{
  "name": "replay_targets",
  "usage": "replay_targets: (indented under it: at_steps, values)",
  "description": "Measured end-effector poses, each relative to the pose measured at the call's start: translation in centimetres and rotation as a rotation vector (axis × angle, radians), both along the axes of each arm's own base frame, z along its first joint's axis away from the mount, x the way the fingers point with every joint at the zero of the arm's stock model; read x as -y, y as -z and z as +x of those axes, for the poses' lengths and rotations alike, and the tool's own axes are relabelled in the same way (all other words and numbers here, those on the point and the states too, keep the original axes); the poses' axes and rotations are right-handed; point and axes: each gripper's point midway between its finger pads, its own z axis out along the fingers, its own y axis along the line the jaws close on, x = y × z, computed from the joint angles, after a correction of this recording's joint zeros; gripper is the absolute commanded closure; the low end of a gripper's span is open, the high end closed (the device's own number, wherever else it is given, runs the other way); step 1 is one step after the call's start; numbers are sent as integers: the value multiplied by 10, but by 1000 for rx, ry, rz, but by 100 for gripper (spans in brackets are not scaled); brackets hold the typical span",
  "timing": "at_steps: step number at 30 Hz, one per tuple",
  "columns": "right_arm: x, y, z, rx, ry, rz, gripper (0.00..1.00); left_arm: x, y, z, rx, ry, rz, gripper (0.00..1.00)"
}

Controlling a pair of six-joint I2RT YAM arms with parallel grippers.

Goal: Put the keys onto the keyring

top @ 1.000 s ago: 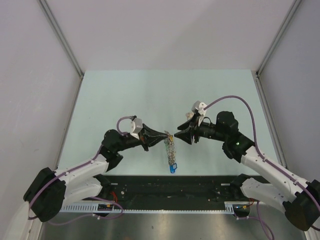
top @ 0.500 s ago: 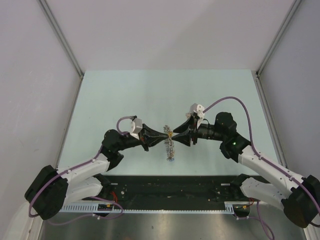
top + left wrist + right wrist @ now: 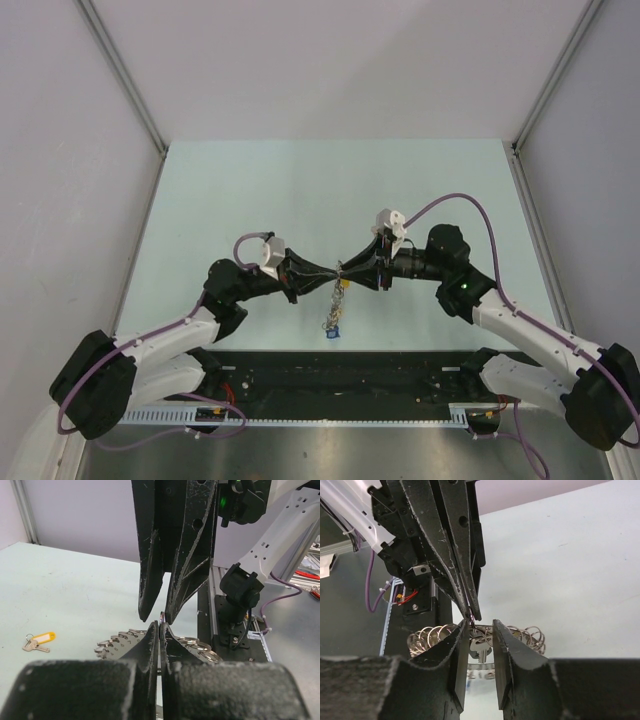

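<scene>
Left gripper [image 3: 159,626] clenched on top of large round grey bumpy metal keyring [image 3: 338,297], right gripper [image 3: 480,630] parted astride it; prob. light, slick, swingy w/ tiny silver keys [image 3: 112,642], so pinch rim.

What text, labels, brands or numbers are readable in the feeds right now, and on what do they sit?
No text can be read in any view.
Yellow key tag: face looks blank, too small to be sure.
Green light on the right arm: a lamp only, no label.
Keys on the keyring: any stamping too small to read.
</scene>
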Motion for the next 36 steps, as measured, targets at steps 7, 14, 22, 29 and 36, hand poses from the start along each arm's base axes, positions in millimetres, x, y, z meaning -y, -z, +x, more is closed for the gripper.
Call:
replay_targets:
  at_steps: [7,14,22,29,36]
  values:
    - [-4,4,-3,3,-22,-8,80,0,4,0,-20,0,17,100]
    - [-6,6,-6,16,-38,-15,100,-3,4,1,-27,-19,25,99]
    - [-5,7,-8,7,-43,-22,100,-7,-3,1,1,-40,39,71]
    - [-1,1,-13,18,-53,-11,100,-19,-15,6,51,-59,45,51]
    - [0,-1,-13,22,-53,-7,100,-16,-17,1,53,17,100,50]
